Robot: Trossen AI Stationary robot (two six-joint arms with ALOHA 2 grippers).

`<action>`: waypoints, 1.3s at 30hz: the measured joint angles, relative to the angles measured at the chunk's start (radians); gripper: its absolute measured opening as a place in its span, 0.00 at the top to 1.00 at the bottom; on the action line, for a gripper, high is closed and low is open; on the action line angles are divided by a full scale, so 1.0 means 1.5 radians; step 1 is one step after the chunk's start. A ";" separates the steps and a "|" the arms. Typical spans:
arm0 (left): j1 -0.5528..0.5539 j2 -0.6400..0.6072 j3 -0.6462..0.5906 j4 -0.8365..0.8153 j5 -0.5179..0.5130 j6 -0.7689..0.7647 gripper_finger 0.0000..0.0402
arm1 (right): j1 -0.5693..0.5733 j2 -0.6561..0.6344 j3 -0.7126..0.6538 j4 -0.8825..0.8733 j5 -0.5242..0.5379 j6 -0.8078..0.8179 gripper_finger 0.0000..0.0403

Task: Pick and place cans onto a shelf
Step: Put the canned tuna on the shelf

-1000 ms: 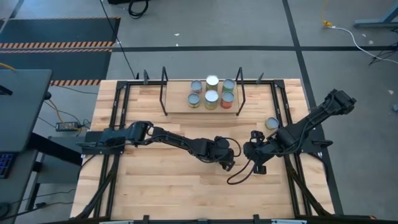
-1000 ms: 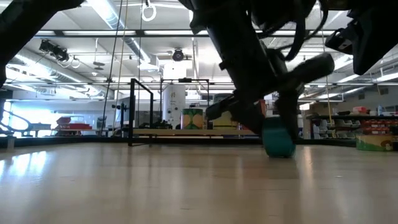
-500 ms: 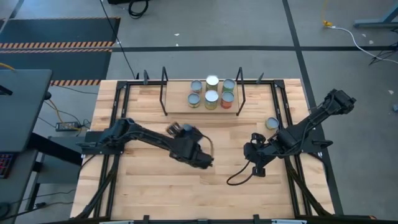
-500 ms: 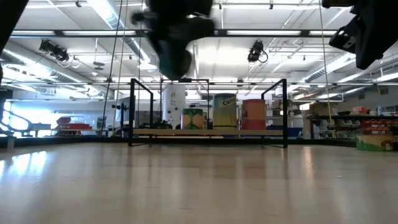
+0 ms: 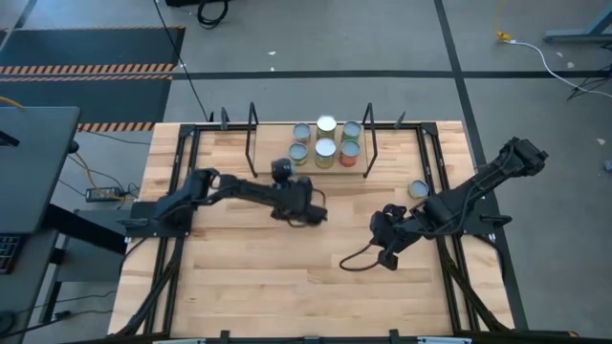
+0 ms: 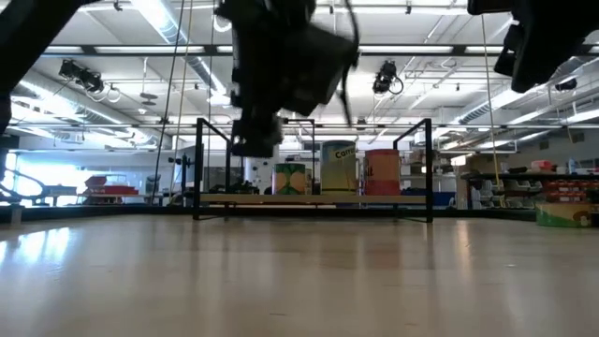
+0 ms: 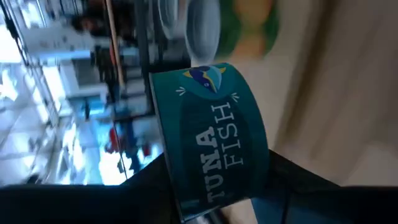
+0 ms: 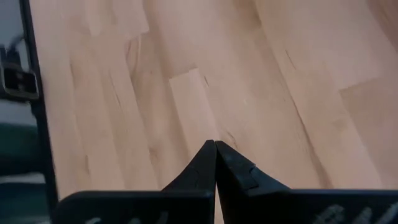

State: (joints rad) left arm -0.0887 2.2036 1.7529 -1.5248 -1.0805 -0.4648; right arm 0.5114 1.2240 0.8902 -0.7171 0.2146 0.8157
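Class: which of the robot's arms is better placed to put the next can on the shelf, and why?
The left. Its gripper already holds a teal tuna fish can near the wooden shelf. The right gripper is shut, empty, over bare table.

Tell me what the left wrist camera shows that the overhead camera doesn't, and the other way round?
Only the wrist view shows the teal tuna can up close, its label readable, clamped between the left hand's dark fingers. Only the overhead view shows the whole table, the right hand over bare wood, and a lone can near the table's right rail. Both show the left hand nearing the shelf with its cans.
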 joint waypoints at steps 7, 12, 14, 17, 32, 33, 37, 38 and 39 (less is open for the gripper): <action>0.117 -0.003 -0.102 -0.022 -0.015 -0.085 0.66 | -0.035 0.000 0.000 0.006 -0.024 0.096 0.98; 0.127 -0.006 -0.139 -0.017 -0.113 -0.153 0.64 | -0.057 0.000 0.000 0.003 -0.028 0.151 0.98; 0.126 -0.006 -0.145 0.007 -0.124 -0.150 0.62 | -0.066 0.000 0.000 0.004 -0.028 0.176 0.98; 0.124 -0.006 -0.156 0.055 -0.109 -0.111 0.62 | -0.075 0.000 0.000 0.005 -0.027 0.193 0.98; 0.101 -0.007 -0.194 0.238 0.036 0.117 0.60 | -0.101 0.000 0.000 0.009 0.002 0.189 0.98; 0.101 -0.007 -0.193 0.238 0.044 0.129 0.59 | -0.102 0.000 0.000 0.009 0.000 0.189 0.98; 0.105 -0.010 -0.193 0.238 0.043 0.145 0.54 | -0.102 0.000 0.000 0.023 -0.006 0.188 0.98; 0.109 -0.014 -0.193 0.239 0.049 0.147 0.52 | -0.102 0.000 0.000 0.029 -0.006 0.189 0.98; 0.114 -0.018 -0.192 0.242 0.060 0.152 0.50 | -0.100 0.000 0.000 0.034 -0.006 0.190 0.98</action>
State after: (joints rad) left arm 0.0819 2.1763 1.4646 -1.1616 -0.9909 -0.2366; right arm 0.3608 1.2240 0.8902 -0.6660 0.2058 1.1010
